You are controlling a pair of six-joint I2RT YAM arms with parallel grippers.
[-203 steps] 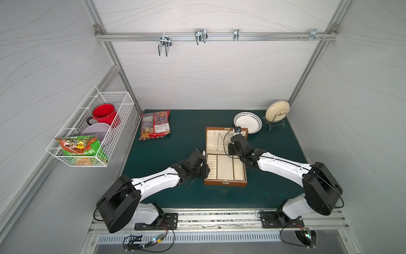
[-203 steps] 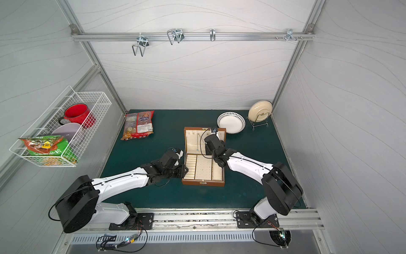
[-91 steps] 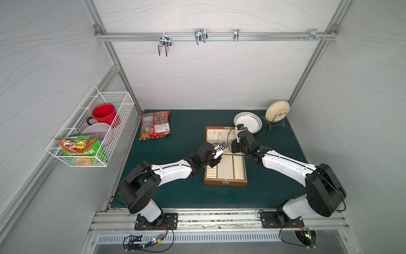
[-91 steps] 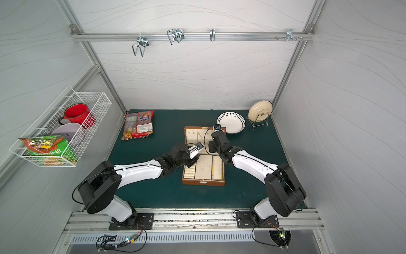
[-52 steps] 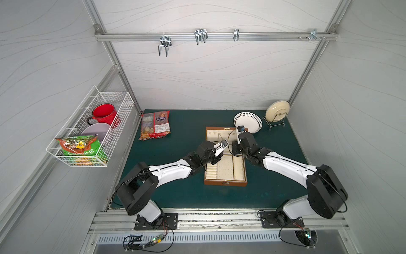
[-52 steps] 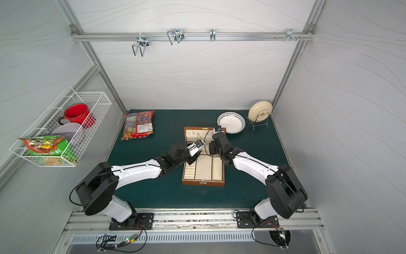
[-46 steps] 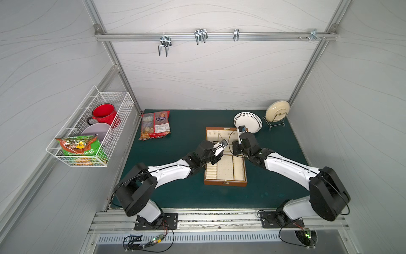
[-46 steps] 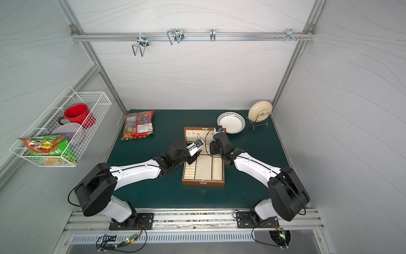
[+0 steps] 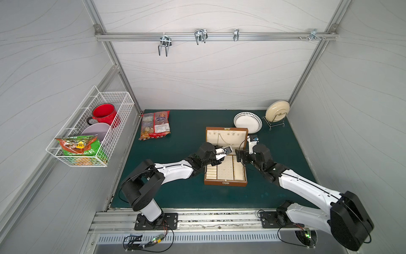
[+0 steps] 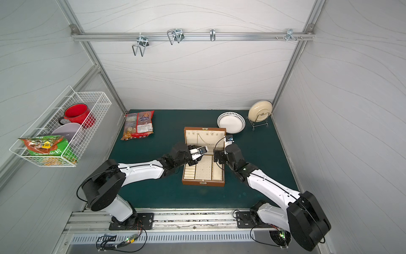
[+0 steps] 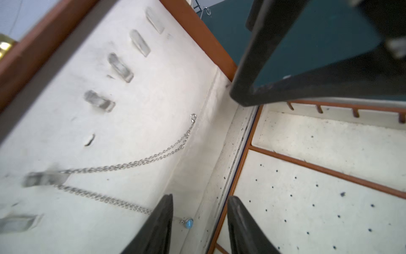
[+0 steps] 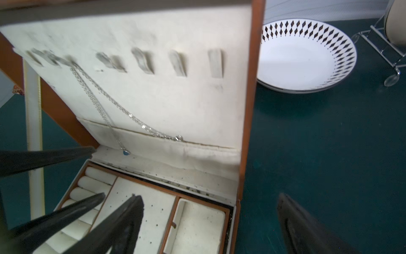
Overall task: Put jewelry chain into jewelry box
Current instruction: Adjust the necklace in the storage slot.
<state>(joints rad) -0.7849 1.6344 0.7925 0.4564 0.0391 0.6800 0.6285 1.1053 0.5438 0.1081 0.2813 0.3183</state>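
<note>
The brown jewelry box [image 9: 225,182] [image 10: 203,183] stands open in the middle of the green mat, its lid upright. The jewelry chain [image 9: 222,139] [image 11: 131,163] [image 12: 123,110] hangs from a hook in the cream lid. One strand drops to a blue pendant [image 11: 189,223]; the clasp end lies along the lid pocket. My left gripper [image 9: 222,156] [image 11: 201,198] is open by the hinge, with the pendant just beyond its tips and nothing between them. My right gripper [image 9: 238,154] [image 12: 211,198] is wide open above the box's right compartments, holding nothing.
A white bowl with a diamond rim [image 9: 247,122] sits just behind the box on the right. A cream plate on a wire stand [image 9: 277,111] is in the back right corner. A snack bag [image 9: 155,125] lies back left. A wire basket [image 9: 92,129] hangs on the left wall.
My right gripper has gone from shut to wide open and drawn back a little from the lid. The chain now hangs free on the hook. The left gripper has moved right, in over the box by the hinge.
</note>
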